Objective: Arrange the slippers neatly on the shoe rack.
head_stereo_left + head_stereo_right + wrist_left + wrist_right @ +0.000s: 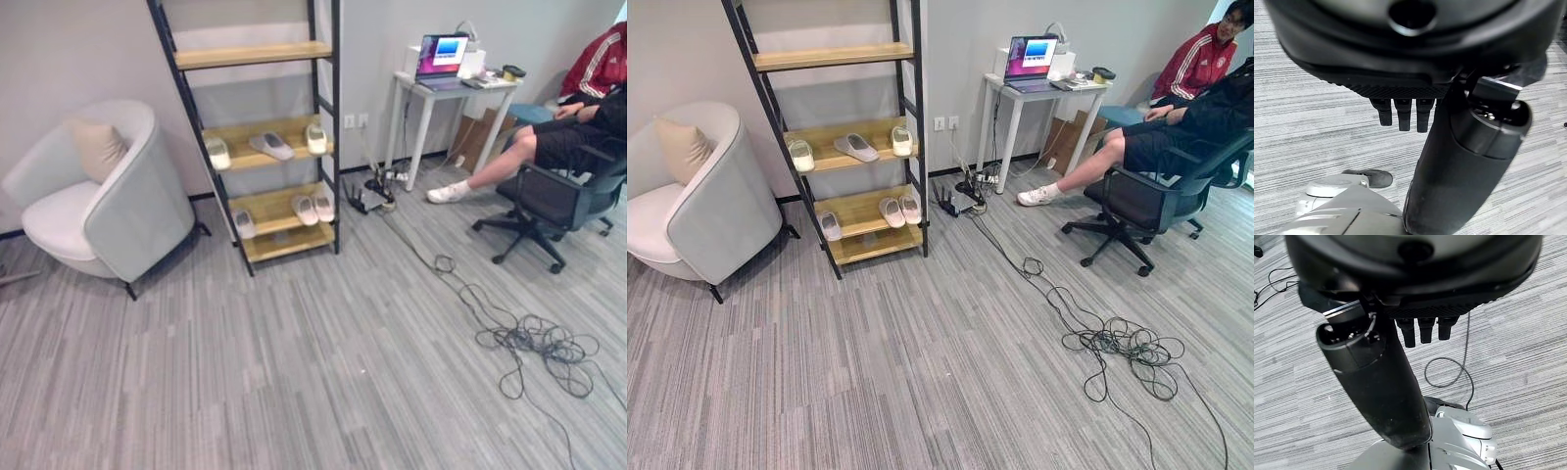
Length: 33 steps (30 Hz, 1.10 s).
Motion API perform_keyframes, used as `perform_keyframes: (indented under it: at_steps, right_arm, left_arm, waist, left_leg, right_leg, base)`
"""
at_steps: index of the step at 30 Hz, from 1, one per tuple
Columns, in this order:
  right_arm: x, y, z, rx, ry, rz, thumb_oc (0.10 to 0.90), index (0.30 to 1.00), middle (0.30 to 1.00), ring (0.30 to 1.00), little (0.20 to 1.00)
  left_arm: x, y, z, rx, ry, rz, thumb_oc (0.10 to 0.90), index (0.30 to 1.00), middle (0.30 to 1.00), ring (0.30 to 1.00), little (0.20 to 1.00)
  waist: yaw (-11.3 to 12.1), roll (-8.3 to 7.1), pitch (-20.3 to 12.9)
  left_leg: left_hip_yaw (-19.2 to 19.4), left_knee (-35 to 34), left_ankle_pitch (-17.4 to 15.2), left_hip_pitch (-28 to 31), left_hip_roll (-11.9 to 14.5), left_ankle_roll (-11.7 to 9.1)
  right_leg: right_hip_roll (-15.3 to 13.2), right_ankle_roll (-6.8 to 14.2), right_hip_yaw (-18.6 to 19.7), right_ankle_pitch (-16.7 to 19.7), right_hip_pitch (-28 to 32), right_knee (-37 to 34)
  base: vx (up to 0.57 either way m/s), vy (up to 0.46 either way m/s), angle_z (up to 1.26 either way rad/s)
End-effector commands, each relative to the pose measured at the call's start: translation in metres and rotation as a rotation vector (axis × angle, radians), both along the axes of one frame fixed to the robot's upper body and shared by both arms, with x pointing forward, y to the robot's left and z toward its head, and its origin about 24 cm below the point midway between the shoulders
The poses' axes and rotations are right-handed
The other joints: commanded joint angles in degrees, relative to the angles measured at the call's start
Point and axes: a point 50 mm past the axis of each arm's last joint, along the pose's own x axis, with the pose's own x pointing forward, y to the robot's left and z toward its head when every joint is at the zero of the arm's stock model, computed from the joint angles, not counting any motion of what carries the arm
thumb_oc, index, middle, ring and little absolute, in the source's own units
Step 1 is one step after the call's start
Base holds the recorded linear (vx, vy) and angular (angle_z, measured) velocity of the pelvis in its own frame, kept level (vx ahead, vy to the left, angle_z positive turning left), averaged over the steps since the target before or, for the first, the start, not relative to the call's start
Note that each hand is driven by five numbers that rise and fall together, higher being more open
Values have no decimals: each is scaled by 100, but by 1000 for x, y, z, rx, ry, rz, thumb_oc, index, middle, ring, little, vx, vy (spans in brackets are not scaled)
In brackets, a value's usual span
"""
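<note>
**Slippers shelved, hands empty, rack still across the room**

You're standing well back from the rack (265,127), and every slipper sits on it. Middle shelf (257,135): a pale slipper (217,153) at the left, a grey slipper (271,146) lying askew in the middle, another pale one (315,138) at the right. Next shelf (279,223) down: a lone slipper (244,224) at the left and a pair (313,208) side by side at the right. Your left hand (1403,113) hangs over the carpet, fingers straight, holding nothing; the right hand (1422,330) is the same, relaxed and empty.

Now the hazards, as I judge them. A tangle of cable (1122,345) sprawls over the floor to your right and runs toward the rack's foot, so a wide step could snag it. The armchair (93,191) crowds the rack's left side. Reaching in for that skewed grey slipper, you could nudge its neighbours off the shelf edge.
</note>
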Motion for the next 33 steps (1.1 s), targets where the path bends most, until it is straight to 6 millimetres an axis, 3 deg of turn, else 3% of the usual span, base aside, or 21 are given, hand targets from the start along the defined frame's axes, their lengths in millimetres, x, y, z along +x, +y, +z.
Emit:
perform_keyframes:
  at_steps: [1, 14, 17, 19, 22, 24, 25, 26, 27, 28, 29, 31, 33]
  right_arm:
    - [13, -14, 5, -48, -8, 56, 800, 900, 900, 900, 900]
    - [8, -7, 2, -18, 32, 122, 800, 900, 900, 900, 900]
    - [15, -8, 3, -26, 19, 146, 800, 900, 900, 900, 900]
    - [20, -9, 4, -33, 3, 156, 800, 900, 900, 900, 900]
    - [32, -10, 7, -39, -24, 188, 800, 900, 900, 900, 900]
    - [37, -10, 8, -43, -38, 219, 800, 900, 900, 900, 900]
    - [38, -13, 9, -55, -44, 225, 800, 900, 900, 900, 900]
    - [38, -13, 9, -55, -44, 224, 800, 900, 900, 900, 900]
    - [37, -15, 9, -64, -39, 220, 800, 900, 900, 900, 900]
    - [36, -16, 9, -69, -31, 220, 800, 900, 900, 900, 900]
    - [50, -18, 13, -79, -67, 220, 800, 900, 900, 900, 900]
    - [47, -20, 13, -80, -63, 206, 800, 900, 900, 900, 900]
    - [45, -23, 13, -87, -66, 166, 800, 900, 900, 900, 900]
  left_arm:
    - [18, -3, 2, 14, -29, -46, 800, 900, 900, 900, 900]
    - [22, -3, 3, -10, -61, -11, 800, 900, 900, 900, 900]
    - [27, 0, 4, 3, -72, -8, 800, 900, 900, 900, 900]
    - [32, 1, 5, 9, -86, -5, 800, 900, 900, 900, 900]
    - [34, 8, 7, 21, -91, 9, 800, 900, 900, 900, 900]
    - [39, 8, 9, 28, -106, -5, 800, 900, 900, 900, 900]
    - [49, 8, 11, 35, -142, -23, 800, 900, 900, 900, 900]
    - [49, 8, 11, 35, -142, -23, 800, 900, 900, 900, 900]
    - [55, 9, 13, 41, -166, -23, 800, 900, 900, 900, 900]
    - [57, 9, 14, 46, -174, -25, 800, 900, 900, 900, 900]
    - [50, 12, 13, 42, -158, -16, 800, 900, 900, 900, 900]
    - [43, 12, 11, 39, -137, -8, 800, 900, 900, 900, 900]
    - [24, 7, 5, 23, -64, -11, 800, 900, 900, 900, 900]
  waist:
    - [117, -79, 62]
    - [156, -95, 177]
    - [165, -88, 354]
    - [166, -118, 472]
    - [152, -104, 621]
    - [171, -140, 780]
    - [178, -195, 947]
    - [175, -186, 940]
    - [176, -224, 1034]
    - [160, -239, 1053]
    - [266, -224, 1022]
    - [305, -229, 970]
    - [429, -172, 868]
  left_leg:
    - [-147, -41, -258, 18, 27, -182]
    - [-209, -41, -290, 62, 44, -188]
    - [-236, 13, -220, -26, 82, -218]
    - [-227, 293, -253, -256, 103, -259]
    - [-183, 796, -400, -530, 203, -305]
    - [-116, 1557, -438, -933, 208, -449]
    - [121, 2556, 40, -1542, 465, -614]
    - [112, 2587, 27, -1568, 476, -618]
    - [289, 2992, 228, -1793, 609, -604]
    - [450, 3192, 216, -1966, 708, -574]
    - [748, 2851, 11, -2226, 754, -464]
    - [833, 2517, -73, -2240, 706, -410]
    - [810, 1529, 319, -2309, 565, -459]
  right_leg:
    - [-320, 501, -138, -14, -27, 33]
    - [-308, 477, -147, -54, 5, 33]
    - [-317, 434, -155, -67, -42, 50]
    - [-346, 381, -198, -127, -150, 182]
    - [-298, 221, -239, -473, -520, 913]
    - [-303, 138, -269, -626, -559, 1132]
    - [-322, 47, -307, -657, -514, 1176]
    - [-311, 43, -312, -657, -526, 1180]
    - [-318, -9, -378, -668, -486, 1160]
    - [-317, -39, -432, -703, -475, 1130]
    - [-312, -13, -562, -842, -273, 962]
    - [-315, 35, -570, -866, -188, 892]
    - [-236, 117, -544, -924, 114, 667]
  base:
    - [0, 0, 0]
    - [20, -15, 2]
    - [-32, -62, 7]
    - [-23, -65, 12]
    - [35, -104, 20]
    - [23, -158, 13]
    - [22, -144, 16]
    - [23, -168, 24]
    - [36, -112, 47]
    - [202, -149, 62]
    - [187, -76, 58]
    - [252, 35, 34]
    - [392, 154, 33]
